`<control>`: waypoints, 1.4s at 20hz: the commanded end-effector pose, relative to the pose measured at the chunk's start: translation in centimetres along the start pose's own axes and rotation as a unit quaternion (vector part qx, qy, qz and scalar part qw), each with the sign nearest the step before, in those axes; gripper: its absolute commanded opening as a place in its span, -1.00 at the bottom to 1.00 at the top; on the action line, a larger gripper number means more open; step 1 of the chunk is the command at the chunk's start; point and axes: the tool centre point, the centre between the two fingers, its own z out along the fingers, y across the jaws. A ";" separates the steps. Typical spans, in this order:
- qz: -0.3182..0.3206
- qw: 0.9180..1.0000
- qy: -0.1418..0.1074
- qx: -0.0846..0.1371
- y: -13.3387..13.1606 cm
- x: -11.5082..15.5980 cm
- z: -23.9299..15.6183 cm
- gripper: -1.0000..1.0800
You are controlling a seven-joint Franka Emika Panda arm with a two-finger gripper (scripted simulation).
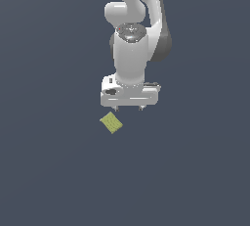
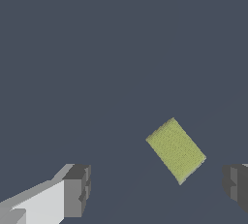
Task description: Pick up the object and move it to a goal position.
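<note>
Yellow-green block (image 1: 111, 122) lies flat on the desk (image 1: 49, 171) — fingers (image 2: 77, 189) spread wide, empty, just above it.

A single flat field of dark slate blue-grey (image 1: 49, 171) fills the exterior view from edge to edge. No seam, corner or horizon breaks it, so whether it is floor, wall or tabletop cannot be told. The tone is even, without texture, pattern or marks. The lighting is soft and diffuse, with no bright patches or sharp shadows cast across the surface. The wrist view shows the same plain dark blue-grey expanse (image 2: 97, 48), equally smooth and uniform throughout.
</note>
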 end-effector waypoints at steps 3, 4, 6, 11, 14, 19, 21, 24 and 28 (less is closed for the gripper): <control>0.002 1.000 -0.001 0.000 0.1 -0.1 -0.1 0.92; 0.004 1.000 -0.002 0.001 0.3 -0.2 -0.1 0.92; 0.010 1.000 -0.005 0.002 0.7 -0.5 -0.3 0.92; 0.021 1.000 -0.011 0.004 1.4 -1.0 -0.7 0.92; 0.020 1.000 -0.010 0.004 1.3 -1.0 -0.7 0.92; 0.014 1.000 -0.011 0.003 1.5 -1.0 -0.4 0.92; 0.007 1.000 -0.011 0.003 1.7 -1.0 -0.1 0.92; -0.007 1.000 -0.011 0.002 2.0 -1.1 0.5 0.92; -0.034 0.999 -0.012 0.001 2.6 -1.3 1.6 0.92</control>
